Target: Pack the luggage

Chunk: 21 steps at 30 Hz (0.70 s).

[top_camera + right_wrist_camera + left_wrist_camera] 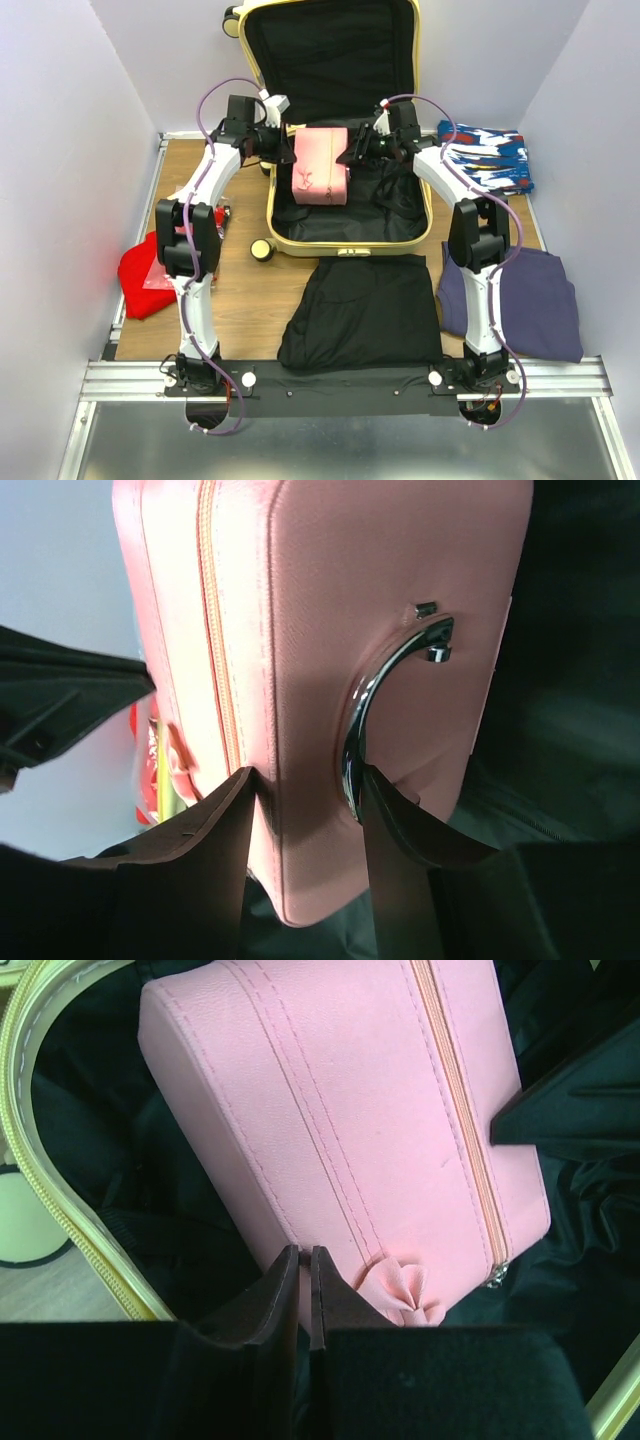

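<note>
The luggage is a pale-yellow hard-shell suitcase lying open at the back middle, its black-lined lid standing up. A pink pouch is held over its open base between both grippers. My left gripper is at the pouch's left side, its jaws almost touching and resting against the pouch's edge in the left wrist view. My right gripper is about half open across the pouch's corner, one finger against its silver handle. The suitcase's yellow zipper rim curves at the left.
Black lining covers the inside of the suitcase. A black garment lies in front of it, a purple one at the right, a blue patterned cloth at the back right, a red cloth at the left. A small round cream wheel is at the suitcase's front left corner.
</note>
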Motion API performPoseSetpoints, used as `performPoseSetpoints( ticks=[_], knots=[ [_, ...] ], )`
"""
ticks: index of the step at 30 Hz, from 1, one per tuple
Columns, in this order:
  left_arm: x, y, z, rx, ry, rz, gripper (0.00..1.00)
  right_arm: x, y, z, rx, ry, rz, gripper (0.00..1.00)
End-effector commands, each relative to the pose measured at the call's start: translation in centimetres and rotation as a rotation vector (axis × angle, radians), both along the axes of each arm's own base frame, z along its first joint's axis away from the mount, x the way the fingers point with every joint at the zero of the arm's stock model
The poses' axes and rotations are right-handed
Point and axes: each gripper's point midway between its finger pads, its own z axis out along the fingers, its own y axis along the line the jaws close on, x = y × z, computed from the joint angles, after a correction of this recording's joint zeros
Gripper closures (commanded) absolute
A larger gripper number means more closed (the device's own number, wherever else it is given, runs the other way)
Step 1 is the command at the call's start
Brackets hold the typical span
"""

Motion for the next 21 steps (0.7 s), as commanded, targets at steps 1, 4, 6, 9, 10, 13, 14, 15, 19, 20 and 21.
performPoseSetpoints(
  ticks=[1, 4, 6, 9, 10, 13, 14, 15, 19, 20, 21],
  knots=[
    [-3.4, -3.2, 3.3, -0.110, 0.023, -0.108, 0.84, -0.9, 4.9, 2.1, 0.093, -0.037, 0.091, 0.59],
    [-3.4, -2.7, 3.3, -0.116, 0.029, -0.095, 0.85, -1.3, 5.5, 1.3, 0.095, -0.007, 0.093, 0.59],
    [-3.3, -2.5, 3.3, -0.117, 0.027, -0.091, 0.85, -1.5, 5.6, 0.1, 0.092, 0.031, 0.080, 0.59],
    [-3.1, -2.4, 3.5, -0.121, 0.019, -0.089, 0.85, -1.2, 5.4, -1.1, 0.079, 0.058, 0.047, 0.59],
    [-2.8, -2.3, 3.5, -0.117, 0.011, -0.080, 0.85, -1.0, 5.2, -1.5, 0.067, 0.057, 0.038, 0.59],
    [-2.4, -1.9, 2.7, -0.096, 0.028, -0.056, 0.75, -0.8, 4.4, -2.4, 0.036, 0.054, 0.021, 0.57],
    [-2.4, -1.7, 2.2, -0.090, 0.036, -0.051, 0.65, -0.7, 4.0, -2.6, 0.022, 0.048, 0.014, 0.55],
    [-2.4, -1.6, 1.9, -0.079, 0.039, -0.043, 0.61, -0.6, 3.8, -2.7, 0.014, 0.045, 0.007, 0.54],
    [-3.1, -1.6, 0.2, -0.081, 0.086, -0.042, 0.50, -0.5, 2.1, -4.3, -0.041, 0.054, -0.025, 0.47],
    [-3.3, -1.7, -0.2, -0.088, 0.100, -0.048, 0.48, -0.7, 2.0, -4.8, -0.046, 0.062, -0.020, 0.45],
    [-3.3, -1.8, -0.4, -0.096, 0.109, -0.048, 0.48, -0.8, 2.0, -4.8, -0.045, 0.064, -0.017, 0.45]
  ],
)
